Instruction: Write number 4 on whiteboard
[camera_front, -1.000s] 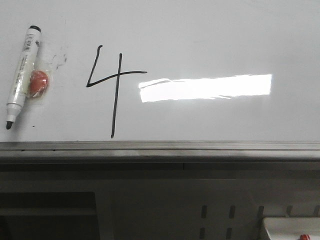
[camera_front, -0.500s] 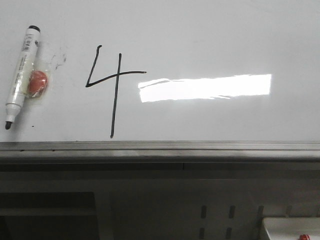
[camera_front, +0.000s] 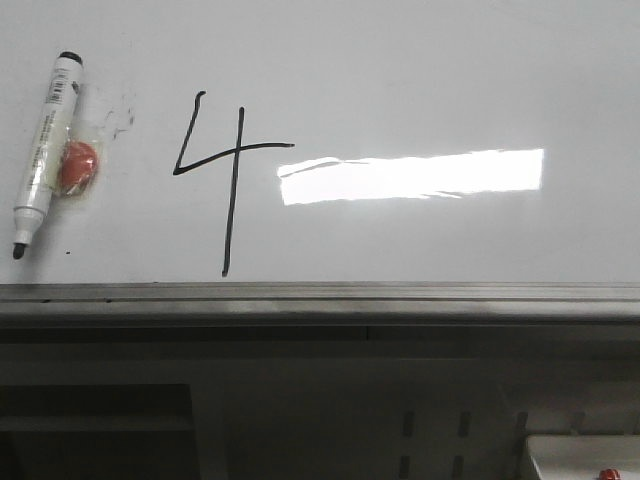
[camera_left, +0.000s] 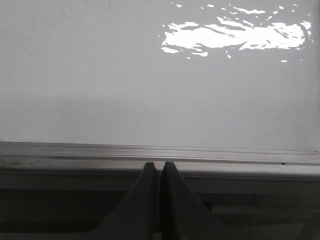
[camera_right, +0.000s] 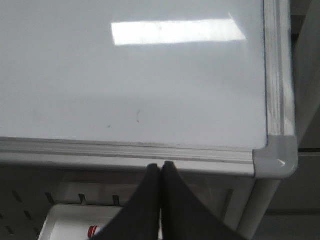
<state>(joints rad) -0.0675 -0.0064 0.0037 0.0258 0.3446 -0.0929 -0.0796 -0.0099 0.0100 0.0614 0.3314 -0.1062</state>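
The number 4 (camera_front: 222, 175) is on the whiteboard (camera_front: 420, 70), marker (camera_front: 42, 150) lying left of it, left gripper (camera_left: 160, 170) and right gripper (camera_right: 160, 168) both pinched closed and empty.

- Left gripper (camera_left: 159, 167): its two dark fingers are pressed together with no gap showing and nothing between them, tips at the near edge rail of the whiteboard (camera_left: 100, 90).
- Right gripper (camera_right: 161, 166): fingers likewise closed tip to tip, empty, tips over the board's near edge rail, near its corner.
- Neither arm appears in the front view.

obstacle: marker (camera_front: 45, 150) beside number 4 (camera_front: 225, 175) | whiteboard (camera_front: 420, 70) bare right
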